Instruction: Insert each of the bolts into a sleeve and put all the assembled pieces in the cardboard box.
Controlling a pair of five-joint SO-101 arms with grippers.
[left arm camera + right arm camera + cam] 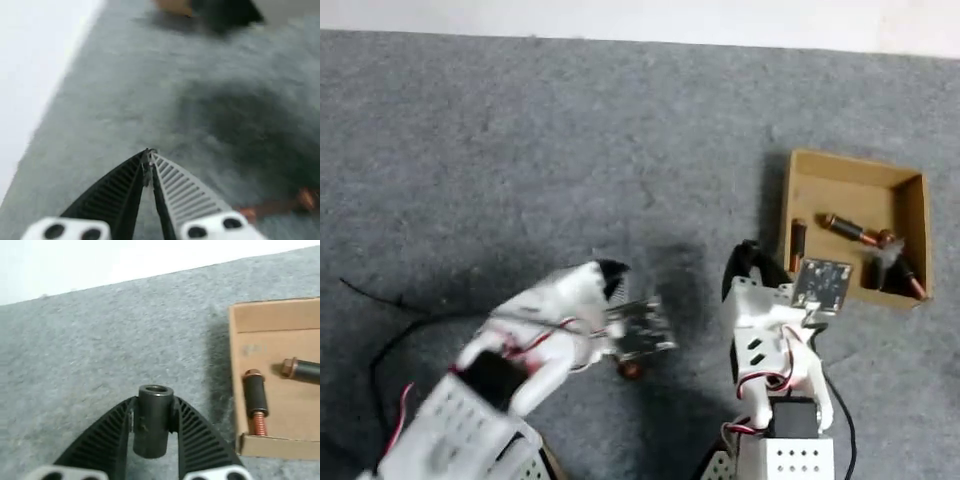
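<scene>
Right gripper (155, 402) clamps one sleeve (152, 427), left gripper (149, 156) closed empty; one loose bolt (630, 371), three pieces (855, 232) in cardboard box (850, 166).

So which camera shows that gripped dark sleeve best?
Right wrist view: the sleeve sits close-up in the right gripper, bore visible. The high view loses it in the gripper's dark tip; the left wrist view is too blurred to tell.

Grey carpet (520, 150) lies open beyond both arms, while the walls of the cardboard box (850, 170) stand just beside the right gripper (153, 405) clasping its sleeve (152, 432), and a loose bolt (630, 371) lies near the left gripper (149, 156)
</scene>
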